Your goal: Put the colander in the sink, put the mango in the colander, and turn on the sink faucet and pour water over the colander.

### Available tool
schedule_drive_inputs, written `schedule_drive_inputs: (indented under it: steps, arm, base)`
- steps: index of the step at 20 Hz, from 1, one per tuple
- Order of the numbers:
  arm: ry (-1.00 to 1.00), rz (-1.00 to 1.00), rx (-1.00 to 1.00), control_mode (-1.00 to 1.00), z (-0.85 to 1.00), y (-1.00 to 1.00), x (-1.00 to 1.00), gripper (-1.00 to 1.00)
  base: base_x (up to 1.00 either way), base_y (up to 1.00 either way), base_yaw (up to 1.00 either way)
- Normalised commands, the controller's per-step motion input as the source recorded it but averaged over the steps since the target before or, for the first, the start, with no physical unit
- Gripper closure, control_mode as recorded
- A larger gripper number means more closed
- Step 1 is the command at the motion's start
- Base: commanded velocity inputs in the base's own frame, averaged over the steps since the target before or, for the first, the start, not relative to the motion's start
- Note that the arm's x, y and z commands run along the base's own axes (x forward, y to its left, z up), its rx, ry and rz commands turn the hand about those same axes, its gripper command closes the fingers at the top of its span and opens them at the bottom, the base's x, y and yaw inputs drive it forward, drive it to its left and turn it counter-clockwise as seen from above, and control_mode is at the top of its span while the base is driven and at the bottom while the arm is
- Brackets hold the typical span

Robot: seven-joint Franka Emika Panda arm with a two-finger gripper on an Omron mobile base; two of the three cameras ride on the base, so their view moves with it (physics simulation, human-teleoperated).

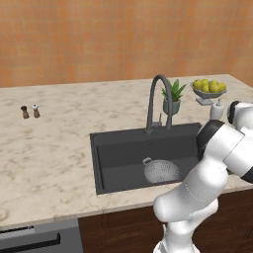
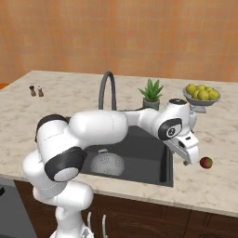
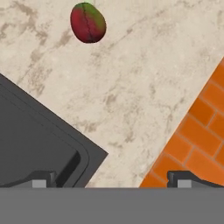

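Nearest the base, the white arm reaches forward and to the right across the sink [image 2: 163,173], whose near right corner also shows in the hand view. In the basin, toward its near side, the colander [image 1: 161,171] sits with nothing in it; the right base view shows it partly behind the arm. The claw [image 2: 188,160] hangs over the marble table [image 1: 49,148] just beyond the sink's right rim, pointing down, its jaws spread wide and holding nothing. The mango [image 2: 206,162] lies on the table just to the right of the claw, close to it but not touching and not between the fingers; in the hand view it sits at the top edge, well away from the two finger tips [image 3: 41,178] at the bottom. Farther back, the sink faucet [image 1: 159,101] arches over the far rim of the basin. Right of it stand a small potted plant [image 2: 151,94] and a bowl of yellow fruit [image 2: 201,95]. Far to the left are two small shakers [image 1: 30,111].
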Motion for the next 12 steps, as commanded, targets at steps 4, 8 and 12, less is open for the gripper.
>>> schedule_drive_inputs:
  steps: [4,8,12]
  arm:
    - [0.00,0.00,0.00,-1.00,-0.04,-0.21,0.06,-1.00]
    - [0.00,0.00,0.00,-1.00,-0.06,-0.21,0.05,-1.00]
    - [0.00,0.00,0.00,-1.00,-0.14,-0.16,0.06,-1.00]
  base:
    - [0.00,0.00,0.00]
    - [0.00,0.00,0.00]
    - [0.00,0.00,0.00]
